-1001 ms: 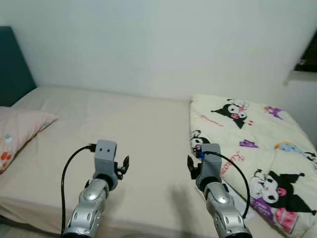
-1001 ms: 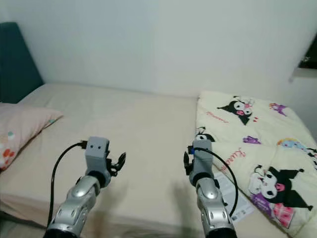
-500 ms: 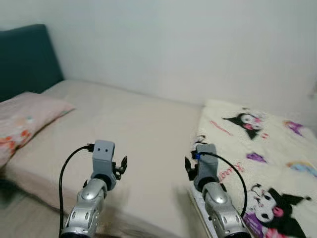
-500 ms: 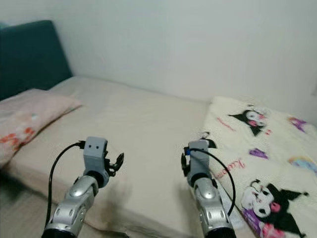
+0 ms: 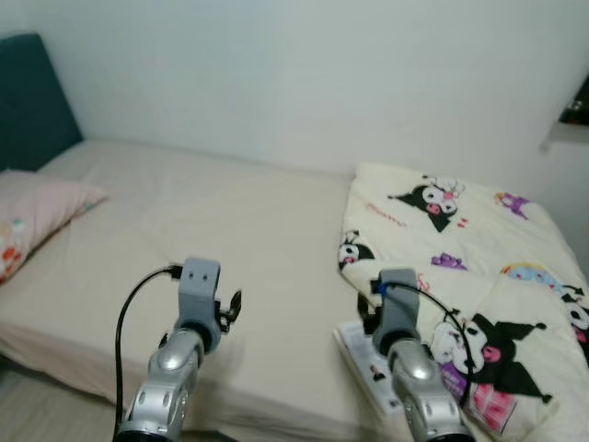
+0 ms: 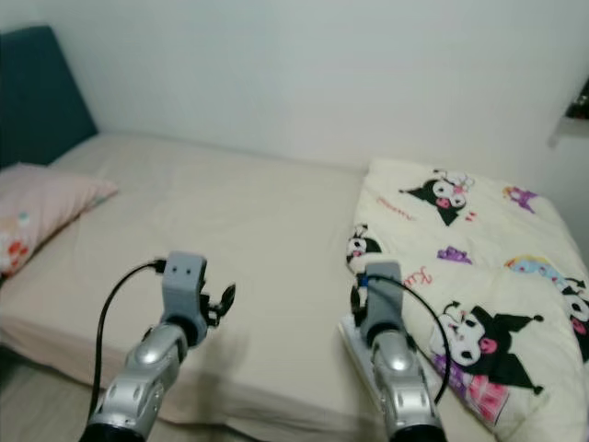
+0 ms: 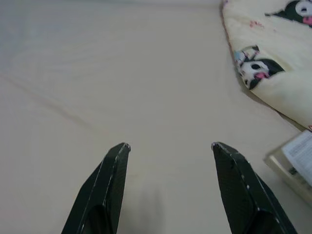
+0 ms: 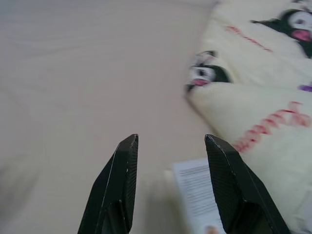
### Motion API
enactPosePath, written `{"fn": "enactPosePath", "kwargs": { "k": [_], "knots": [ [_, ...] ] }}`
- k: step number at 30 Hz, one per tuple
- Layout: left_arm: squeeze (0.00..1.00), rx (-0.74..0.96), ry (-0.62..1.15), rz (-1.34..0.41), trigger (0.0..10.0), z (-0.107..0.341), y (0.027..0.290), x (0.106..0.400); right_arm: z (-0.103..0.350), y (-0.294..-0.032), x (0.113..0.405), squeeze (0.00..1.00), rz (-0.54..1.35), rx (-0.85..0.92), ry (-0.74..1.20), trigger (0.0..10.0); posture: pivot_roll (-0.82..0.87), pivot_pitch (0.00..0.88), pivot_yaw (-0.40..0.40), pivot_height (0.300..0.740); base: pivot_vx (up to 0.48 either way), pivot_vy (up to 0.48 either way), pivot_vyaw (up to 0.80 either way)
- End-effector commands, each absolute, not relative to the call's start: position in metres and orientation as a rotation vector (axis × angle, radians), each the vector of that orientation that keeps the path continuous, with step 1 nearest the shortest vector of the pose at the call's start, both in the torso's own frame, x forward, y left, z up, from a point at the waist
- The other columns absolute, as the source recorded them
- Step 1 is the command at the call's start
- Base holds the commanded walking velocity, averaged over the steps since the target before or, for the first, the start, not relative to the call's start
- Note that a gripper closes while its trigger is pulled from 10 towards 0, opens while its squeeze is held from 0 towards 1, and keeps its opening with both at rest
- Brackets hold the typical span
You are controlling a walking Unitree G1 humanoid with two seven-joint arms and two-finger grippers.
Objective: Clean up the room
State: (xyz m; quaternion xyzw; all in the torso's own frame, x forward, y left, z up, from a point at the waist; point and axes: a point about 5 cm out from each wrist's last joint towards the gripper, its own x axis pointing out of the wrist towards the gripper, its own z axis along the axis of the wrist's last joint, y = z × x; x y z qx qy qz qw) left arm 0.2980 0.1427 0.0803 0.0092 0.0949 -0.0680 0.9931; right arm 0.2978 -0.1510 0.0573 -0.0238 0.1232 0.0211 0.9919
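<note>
A bed with a beige sheet lies in front of me. A cream blanket printed with black cartoon figures is rumpled over its right part. A pink pillow rests at the left end. A flat white box with printed labels lies at the bed's front edge beside the blanket. My left gripper hangs open over bare sheet. My right gripper is open above the white box, close to the blanket's edge. Both hold nothing.
A dark teal headboard stands at the far left against the white wall. A dark ledge sticks out at the upper right. A strip of floor shows below the bed's front edge on the left.
The whole picture has swung left and back again, so the camera has moved. Both arms keep the same outstretched pose with open fingers. The white box now shows under the right gripper.
</note>
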Motion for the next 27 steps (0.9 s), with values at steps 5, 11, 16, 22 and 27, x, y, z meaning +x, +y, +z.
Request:
{"fn": "enactPosePath", "kwargs": {
  "k": [5, 11, 16, 22, 27],
  "knots": [
    [0.0, 0.074, 0.196, -0.16, 10.0, 0.075, 0.153, 0.294, 0.034, -0.164, 0.286, 0.0, -0.046, -0.012, 0.354, 10.0, 0.02, 0.02, -0.022, 0.734, 0.0, 0.0, 0.0],
    [0.0, 0.013, 0.264, -0.066, 10.0, 0.057, 0.17, 0.288, 0.033, -0.169, 0.285, 0.0, -0.081, -0.019, 0.353, 10.0, 0.0, 0.0, -0.013, 0.729, 0.0, 0.0, 0.0],
    [0.0, -0.017, 0.292, -0.001, 10.0, 0.046, 0.176, 0.281, 0.034, -0.171, 0.285, 0.0, -0.09, -0.016, 0.339, 10.0, 0.01, 0.0, -0.024, 0.714, 0.0, 0.0, 0.0],
    [0.0, -0.037, 0.285, 0.015, 10.0, 0.045, 0.176, 0.278, 0.034, -0.172, 0.288, 0.0, -0.069, -0.037, 0.338, 10.0, 0.02, 0.0, -0.056, 0.694, 0.0, 0.0, 0.0],
    [0.0, -0.02, 0.291, -0.006, 10.0, 0.039, 0.171, 0.275, 0.037, -0.18, 0.291, 0.0, -0.038, -0.11, 0.321, 10.0, 0.0, 0.0, -0.051, 0.669, 0.0, 0.0, 0.0]
  ]
}}
